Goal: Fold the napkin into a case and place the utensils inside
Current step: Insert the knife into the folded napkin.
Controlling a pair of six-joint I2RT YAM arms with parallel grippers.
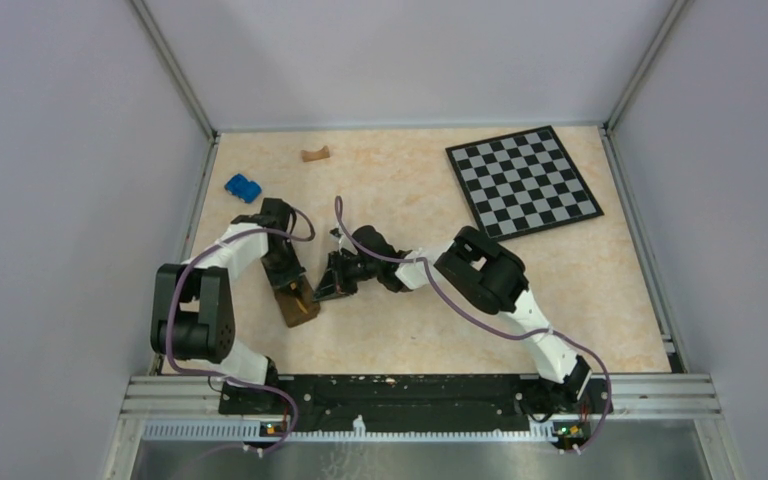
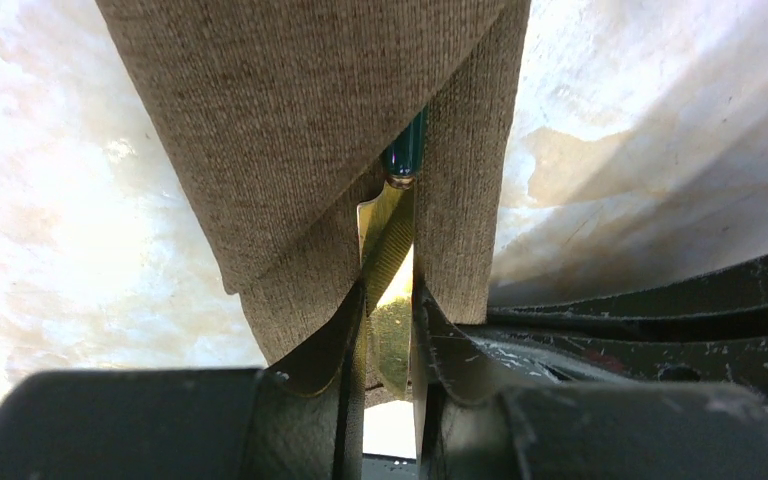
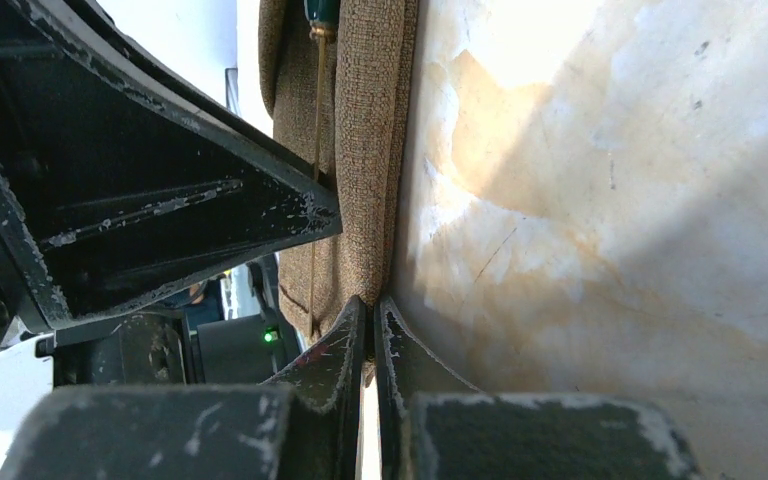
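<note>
- The case [image 1: 298, 302] lies on the surface [image 1: 410, 330], between both arms
- Left jaws pinch a gold utensil [image 2: 388, 225] in its mouth
- Right jaws pinch the case's edge; best held taut, sliding the utensil straight in

Top external: fixed high behind the near edge of the table [image 1: 410, 190], facing down over all of it; distant.
Left wrist: sighted along the left gripper [image 2: 388, 300], very near the case [image 2: 290, 120].
Right wrist: sighted along the right gripper [image 3: 368, 310], equally near.
Shared: case in all three, with the table around it.
</note>
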